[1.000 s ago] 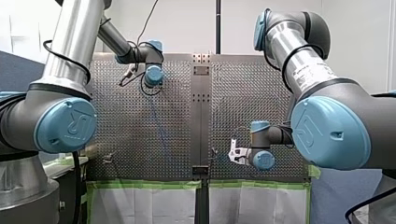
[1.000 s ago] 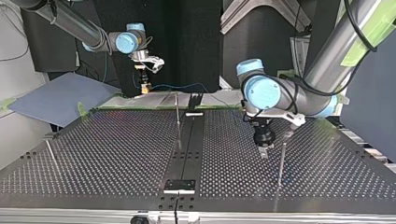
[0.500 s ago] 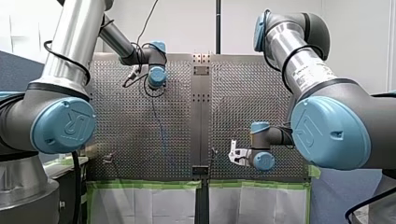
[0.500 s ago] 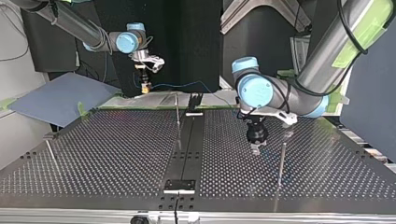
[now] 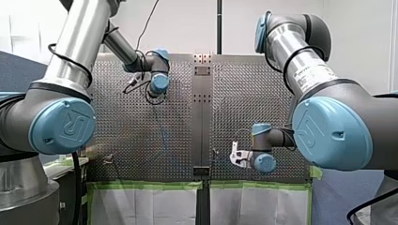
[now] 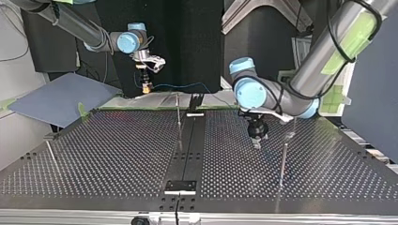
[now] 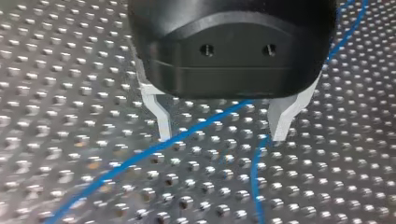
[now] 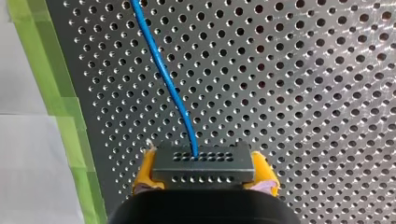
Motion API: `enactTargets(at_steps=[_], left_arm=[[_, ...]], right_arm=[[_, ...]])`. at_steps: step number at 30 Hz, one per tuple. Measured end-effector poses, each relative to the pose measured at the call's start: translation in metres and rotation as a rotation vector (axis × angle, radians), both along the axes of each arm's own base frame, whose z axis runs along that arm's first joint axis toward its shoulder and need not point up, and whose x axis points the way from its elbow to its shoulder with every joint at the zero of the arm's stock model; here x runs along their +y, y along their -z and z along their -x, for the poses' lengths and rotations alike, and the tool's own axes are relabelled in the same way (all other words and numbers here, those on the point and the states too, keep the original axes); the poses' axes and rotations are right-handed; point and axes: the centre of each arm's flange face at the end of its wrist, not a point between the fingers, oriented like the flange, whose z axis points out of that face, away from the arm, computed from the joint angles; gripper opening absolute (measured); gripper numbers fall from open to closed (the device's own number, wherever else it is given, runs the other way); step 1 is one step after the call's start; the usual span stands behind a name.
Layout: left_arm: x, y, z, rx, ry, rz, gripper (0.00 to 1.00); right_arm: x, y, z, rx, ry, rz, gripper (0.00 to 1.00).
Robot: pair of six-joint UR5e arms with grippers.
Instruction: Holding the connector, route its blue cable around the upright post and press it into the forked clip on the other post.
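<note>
Front view, right claw (image 5: 236,156): low over the near edge of the table (image 5: 117,117); its grip is too small to read here.
Top view, right claw (image 6: 146,87): the blue cable (image 6: 183,86) runs sideways from its tips toward the middle post (image 6: 178,112).
Top view, left claw (image 6: 256,142): points straight down, tips just above the table, with a second post (image 6: 283,161) near beside it. I cannot tell which post has the fork.
Left wrist view, left claw (image 7: 223,134): fingers apart, gripping nothing; the cable (image 7: 196,129) lies on the table, crossing between them.
Right wrist view, right claw (image 8: 204,173): yellow pads clamped on the black plug (image 8: 203,161); the cable leaves the plug ahead of the claw.
Step, I judge: the left claw is about to take the cable.
Doing it well: centre the strand between the fingers, pinch lightly so it can slide, and hold the plug firmly.
</note>
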Motion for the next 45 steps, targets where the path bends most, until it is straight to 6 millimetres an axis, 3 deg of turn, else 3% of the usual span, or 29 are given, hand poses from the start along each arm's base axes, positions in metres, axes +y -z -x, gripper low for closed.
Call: enactTargets(at_steps=[5, 13, 25, 36, 45], left_arm=[[0.0, 0.011, -0.001, 0.018, -0.01, -0.005, 1.0], [-0.007, 0.051, -0.006, 0.077, -0.008, -0.018, 1.0], [-0.006, 0.067, -0.011, 0.084, -0.013, -0.01, 1.0], [-0.011, 0.127, -0.013, 0.181, -0.019, -0.041, 1.0], [-0.012, 0.137, -0.011, 0.204, -0.012, -0.032, 1.0]], right_arm=[[0.001, 0.006, 0.001, -0.002, -0.001, -0.005, 0.0], [0.001, 0.007, 0.001, -0.003, -0.002, -0.007, 0.0], [0.001, 0.008, 0.002, -0.002, -0.001, -0.008, 0.0], [0.0, 0.007, 0.001, -0.003, -0.001, -0.006, 0.0], [0.0, 0.008, 0.002, -0.003, -0.001, -0.007, 0.0]])
